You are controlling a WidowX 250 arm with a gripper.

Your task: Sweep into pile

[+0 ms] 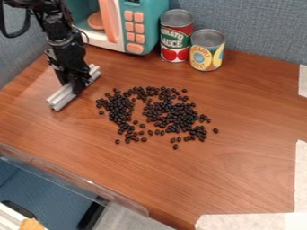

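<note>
Here we have one wooden table, and at its back one toy microwave, door shut, one round peach piece inside. One black gripper is next, pinching one silvery bar low over the wood. We count two cans beside the microwave, contents hidden. And mid-table, apart from the bar, black beans, too many to count, loosely scattered!
</note>
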